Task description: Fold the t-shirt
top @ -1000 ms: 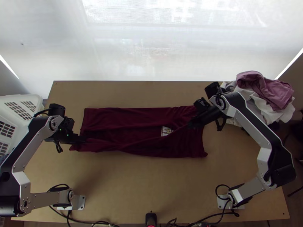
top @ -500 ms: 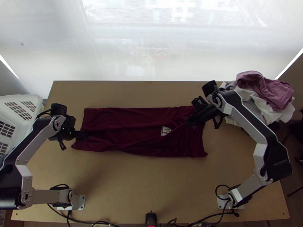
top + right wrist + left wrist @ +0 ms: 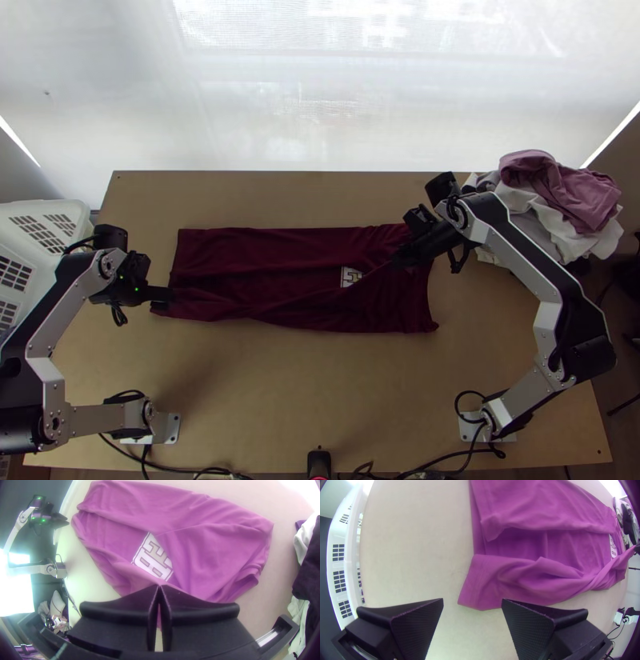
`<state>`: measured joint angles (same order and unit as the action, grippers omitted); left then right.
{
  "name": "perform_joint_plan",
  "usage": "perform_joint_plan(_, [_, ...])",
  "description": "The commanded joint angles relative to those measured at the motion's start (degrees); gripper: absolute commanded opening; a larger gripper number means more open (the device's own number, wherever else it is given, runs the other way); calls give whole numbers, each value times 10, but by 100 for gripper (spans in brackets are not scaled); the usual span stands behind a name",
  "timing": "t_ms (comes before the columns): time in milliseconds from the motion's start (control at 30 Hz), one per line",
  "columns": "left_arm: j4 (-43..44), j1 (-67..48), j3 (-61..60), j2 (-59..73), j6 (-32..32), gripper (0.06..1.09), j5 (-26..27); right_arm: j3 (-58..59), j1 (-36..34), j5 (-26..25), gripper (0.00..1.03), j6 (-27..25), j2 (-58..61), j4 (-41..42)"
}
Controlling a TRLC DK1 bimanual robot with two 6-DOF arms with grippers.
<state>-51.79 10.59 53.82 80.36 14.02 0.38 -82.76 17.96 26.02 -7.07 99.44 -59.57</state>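
Observation:
The dark red t-shirt [image 3: 264, 264] lies as a long strip across the table, its near side folded over in a loose, wrinkled flap around a white print. At its left end is my left gripper [image 3: 165, 298]. The left wrist view has the left gripper [image 3: 472, 601] open, nothing between its fingers, beside a corner of the t-shirt [image 3: 520, 580]. Toward the strip's right end, my right gripper [image 3: 402, 261] holds a ridge of cloth. In the right wrist view, the right gripper [image 3: 159, 586] is shut on the t-shirt [image 3: 213, 553] near the print.
A heap of pink, white and grey clothes [image 3: 552, 196] sits at the table's back right corner. The white slatted basket [image 3: 48, 232] stands off the left edge. Bare wood [image 3: 304, 384] stretches between the strip and the near edge.
My left gripper moved a little right over the t-shirt's end, then back left. The shirt's near left corner shifted slightly right. My right gripper shifted slightly left, still holding cloth.

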Motion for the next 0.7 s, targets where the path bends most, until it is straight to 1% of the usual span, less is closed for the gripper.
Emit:
perform_joint_plan(0, [11, 9, -20, -2, 11, 84, 2, 1, 4, 0, 3, 5, 0, 2])
perform_joint_plan(33, [16, 7, -23, -1, 11, 82, 2, 1, 3, 0, 3, 5, -1, 2])
perform_joint_plan(267, [42, 3, -34, 8, 11, 81, 2, 9, 2, 0, 3, 5, -8, 2])
perform_joint_plan(300, [42, 2, -34, 9, 11, 75, 2, 10, 2, 0, 3, 5, -8, 2])
perform_joint_plan(367, [42, 2, -35, 11, 10, 68, 2, 9, 2, 0, 3, 6, -9, 2])
perform_joint_plan(433, [42, 2, -36, 16, 12, 67, 2, 10, 2, 0, 3, 6, -10, 2])
perform_joint_plan(467, [42, 3, -38, 18, 14, 65, 2, 10, 2, 0, 3, 7, -10, 2])
perform_joint_plan(667, [44, 6, -48, 25, 22, 40, 6, 12, -1, 0, 3, 7, -13, 2])
